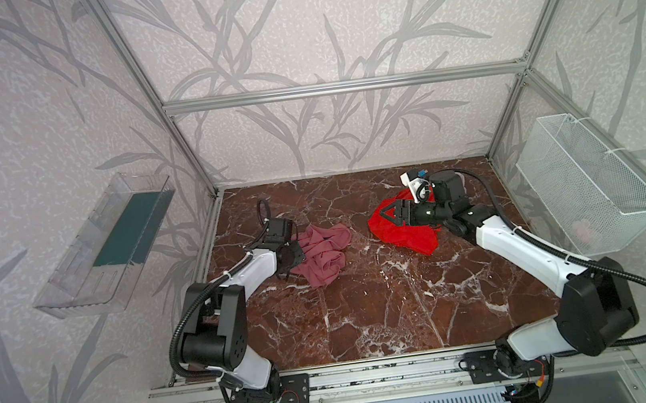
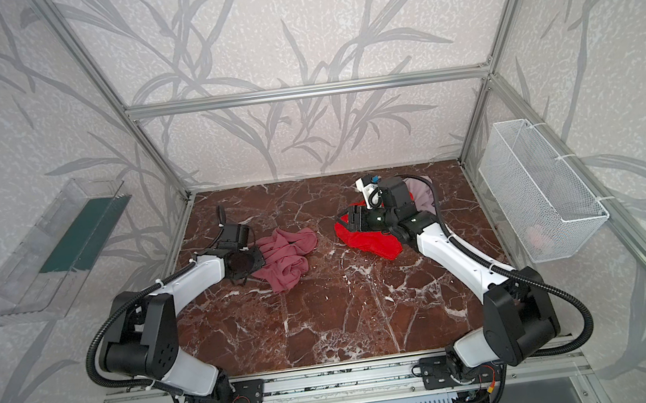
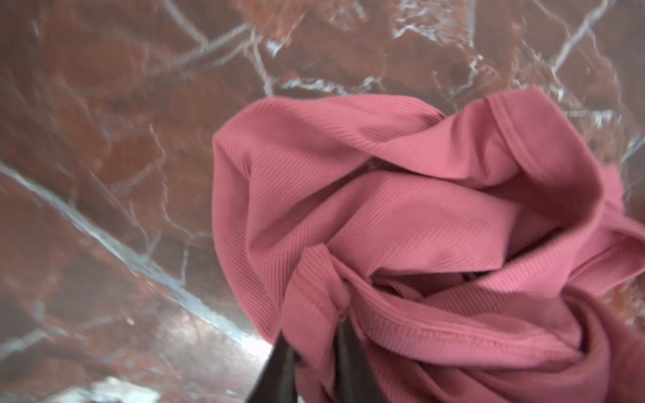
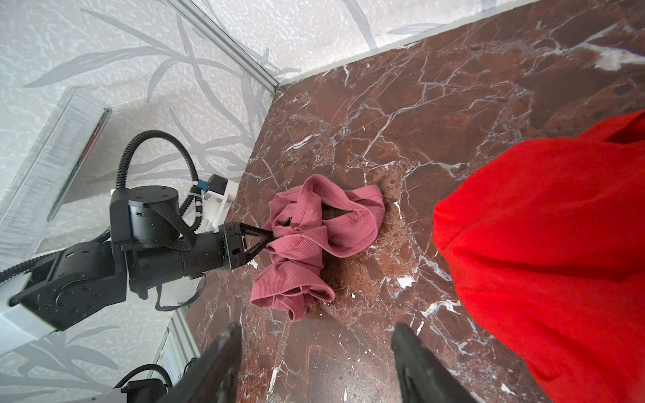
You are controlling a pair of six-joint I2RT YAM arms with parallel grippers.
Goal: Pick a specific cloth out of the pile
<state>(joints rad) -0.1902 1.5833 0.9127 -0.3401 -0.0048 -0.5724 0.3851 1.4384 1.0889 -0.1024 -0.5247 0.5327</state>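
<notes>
The dusty rose cloth [image 1: 321, 253] [image 2: 284, 259] [image 4: 314, 237] lies crumpled on the marble, left of centre and apart from the pile. My left gripper [image 1: 300, 251] [image 2: 261, 258] [image 4: 270, 237] is at its left edge. In the left wrist view its fingers [image 3: 282, 363] stand a little apart around a fold of the cloth [image 3: 401, 209]; whether they squeeze it does not show. The pile sits at the back right: a bright red cloth [image 1: 400, 230] [image 4: 541, 244] and a pale lilac-grey cloth [image 2: 419, 195] behind the arm. My right gripper [image 1: 384, 217] [image 2: 347, 218] [image 4: 316, 335] hovers open and empty at the red cloth's left edge.
A white wire basket [image 1: 587, 182] hangs on the right wall with something pale pink in it. A clear plastic tray [image 1: 104, 246] hangs on the left wall. Aluminium frame posts stand at the marble's back corners.
</notes>
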